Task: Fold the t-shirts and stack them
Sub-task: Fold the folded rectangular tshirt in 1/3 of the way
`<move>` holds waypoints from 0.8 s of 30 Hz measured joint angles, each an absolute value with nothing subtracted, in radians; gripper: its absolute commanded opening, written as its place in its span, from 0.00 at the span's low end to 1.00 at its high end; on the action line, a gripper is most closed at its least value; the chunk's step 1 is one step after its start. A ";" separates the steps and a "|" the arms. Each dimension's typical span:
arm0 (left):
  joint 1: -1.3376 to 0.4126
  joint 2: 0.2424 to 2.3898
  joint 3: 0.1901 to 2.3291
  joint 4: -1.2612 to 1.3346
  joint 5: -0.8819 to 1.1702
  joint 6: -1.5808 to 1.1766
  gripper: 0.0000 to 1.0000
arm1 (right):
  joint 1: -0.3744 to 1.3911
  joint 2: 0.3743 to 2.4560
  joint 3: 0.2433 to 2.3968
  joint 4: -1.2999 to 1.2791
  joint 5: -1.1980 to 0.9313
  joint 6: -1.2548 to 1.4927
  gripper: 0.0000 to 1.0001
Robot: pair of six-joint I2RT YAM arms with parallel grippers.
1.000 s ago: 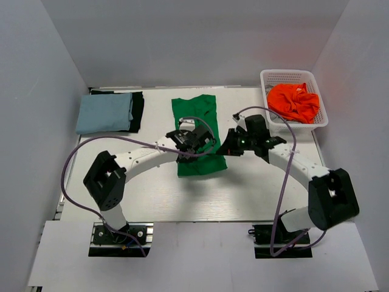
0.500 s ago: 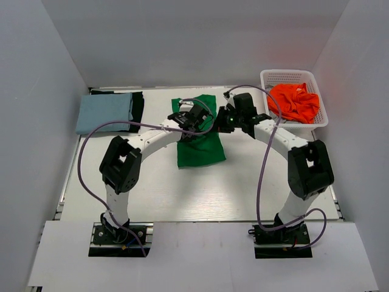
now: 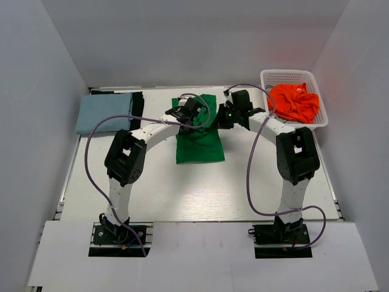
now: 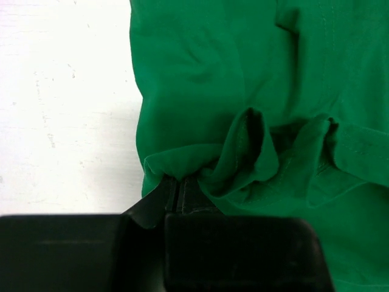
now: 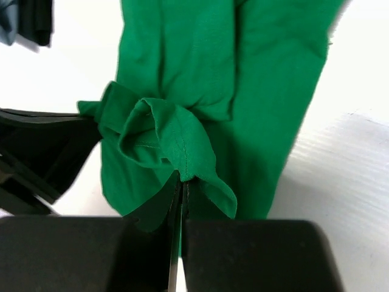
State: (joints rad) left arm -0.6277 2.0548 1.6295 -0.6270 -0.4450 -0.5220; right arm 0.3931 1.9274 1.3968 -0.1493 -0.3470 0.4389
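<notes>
The left hand (image 4: pixel 176 193) and right hand (image 5: pixel 182 186) each pinch a bunched edge of the green shirt (image 3: pixel 199 145) on the surface (image 3: pixel 182 188). The blue shirt (image 3: pixel 104 113) lies on the black shirt (image 3: pixel 138 109).

The green t-shirt (image 3: pixel 200 146) is made of soft, dull cloth, and a line of stitches is seen along its folded edge. The same kind of soft cloth is seen in the pale blue t-shirt (image 3: pixel 104 114), the black t-shirt (image 3: pixel 138 112) and the orange t-shirt (image 3: pixel 295 102). The basket (image 3: pixel 289 73) is made of white plastic full of small holes. The table (image 3: pixel 182 194) is white and dull, with fine lines pressed into it. Black, smooth, dull plastic is seen on the left gripper (image 4: pixel 177 193) and the right gripper (image 5: pixel 182 191).
</notes>
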 measured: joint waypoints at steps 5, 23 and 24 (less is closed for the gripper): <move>-0.591 2.071 1.629 -0.583 -0.404 -0.513 0.20 | 0.380 1.991 1.423 -0.142 -0.373 0.453 0.00; -0.412 2.027 1.648 -0.566 -0.345 -0.611 1.00 | 0.352 1.980 1.497 -0.105 -0.414 0.414 0.90; -0.413 1.968 1.560 -0.567 -0.336 -0.619 1.00 | 0.362 1.954 1.465 -0.104 -0.424 0.403 0.90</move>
State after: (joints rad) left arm -0.4126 1.9678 1.5597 -0.5674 -0.3363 -0.6189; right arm 0.3622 1.9537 1.4654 -0.1036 -0.4236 0.4034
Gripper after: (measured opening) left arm 0.994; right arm 0.903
